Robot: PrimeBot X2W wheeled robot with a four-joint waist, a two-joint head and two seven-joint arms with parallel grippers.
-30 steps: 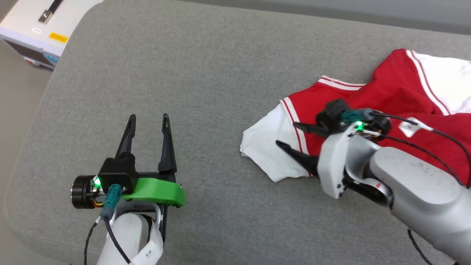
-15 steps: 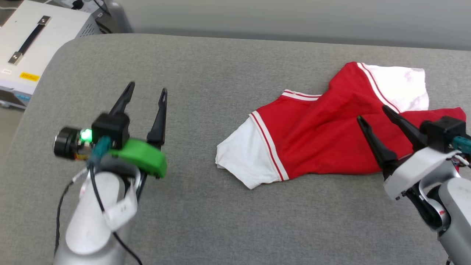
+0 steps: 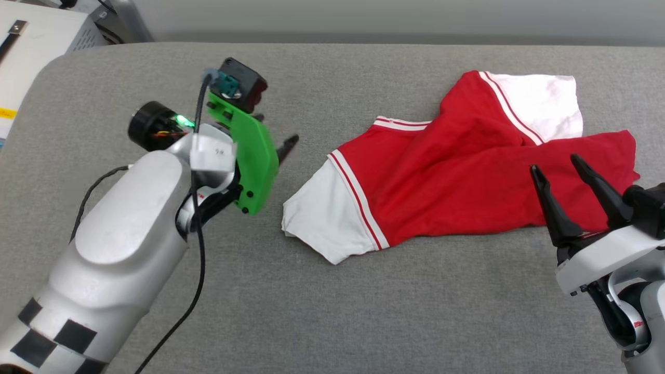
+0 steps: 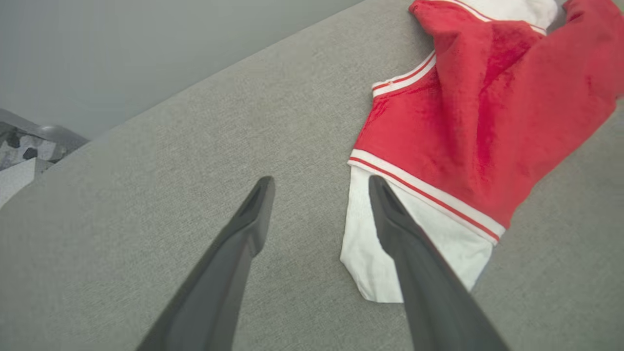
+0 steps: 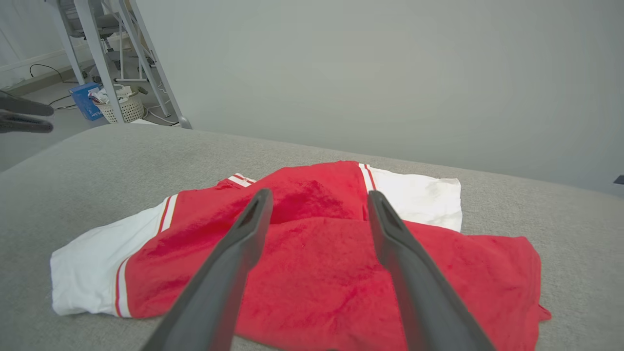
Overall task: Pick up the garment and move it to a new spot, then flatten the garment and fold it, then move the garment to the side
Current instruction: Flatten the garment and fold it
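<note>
The garment (image 3: 457, 197) is down on the grey padded surface (image 3: 363, 311), operator, right of centre and toward the far edge, and neither pincer has hold of it. That grey surface takes up nearly your whole head view, its rounded corner at the far left. The garment lies crumpled on it, red body bunched into 1 long fold running left to right. 1 white sleeve (image 3: 317, 218) with red-and-white stripe trim spills out at the near left, and a second white sleeve (image 3: 540, 104) sits at the far right.

Your left arm (image 3: 124, 218) comes up from the near left, pale forearm first, green bracket (image 3: 249, 150) at the wrist. The left gripper (image 4: 320, 184) points right, toward that near sleeve, jaws spread wide with nothing between them. In the left wrist view 1 finger crosses in front of the white cloth; whether it touches, you can't tell. In the head view the tip sits just left of the sleeve.

Over on the near right, the right gripper (image 3: 555, 163) has both jaws wide too, empty, the tips over the red body's near-right part.

Far left, off the surface, there's a white box (image 3: 31, 47). The right wrist view picks up a small laundry basket (image 5: 122, 108) on the floor.
</note>
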